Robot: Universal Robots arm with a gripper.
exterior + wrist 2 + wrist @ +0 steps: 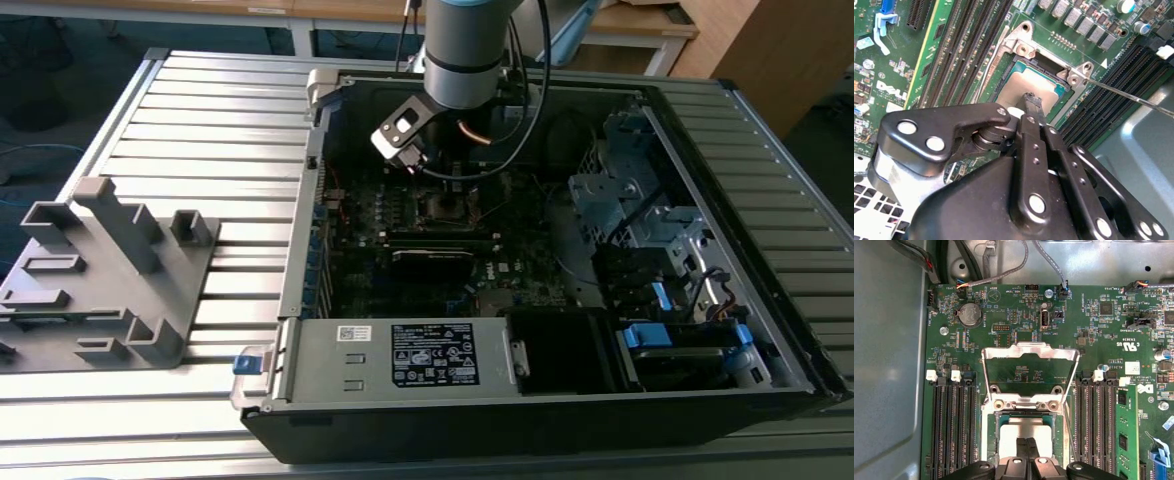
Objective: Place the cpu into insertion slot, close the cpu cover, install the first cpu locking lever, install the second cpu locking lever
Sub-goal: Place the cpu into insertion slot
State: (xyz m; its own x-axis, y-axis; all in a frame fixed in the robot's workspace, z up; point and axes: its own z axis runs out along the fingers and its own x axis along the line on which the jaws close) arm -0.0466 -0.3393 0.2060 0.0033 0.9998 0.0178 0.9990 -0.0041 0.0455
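1. Black linkage bars of the claw (1032,100) sit closest in both wrist views (1027,441). Its two fingers are drawn tight together, side against side, with nothing between them.
2. Directly under the fingertips lies the cpu (1009,434), flat and dull grey, seated inside the insertion slot (990,432). In the second wrist view the cpu (1014,87) fills the slot's square well. Whether the fingertips touch its top cannot be told.
3. Just beyond the fingertips, the cpu cover (1029,348) stands raised on its hinge, leaving the slot uncovered. The green motherboard (1094,330) shows through its window.
4. A thin metal locking lever (1131,97) slants away from one corner of the slot, off to one side of the claw. It crosses over the neighbouring memory slots (1104,115).
5. Long black memory slots flank the claw on both sides (954,430). Farther out on one side, a slot holds a green memory module (1126,432).
6. In the exterior view the arm (461,60) reaches down into the open computer case (296,260), which holds the motherboard, drive cages and a boxed power supply (400,355).
7. The case lies on a slatted table (200,130). A grey fixture (107,270) rests on the same table at the exterior view's left, well apart from the claw.
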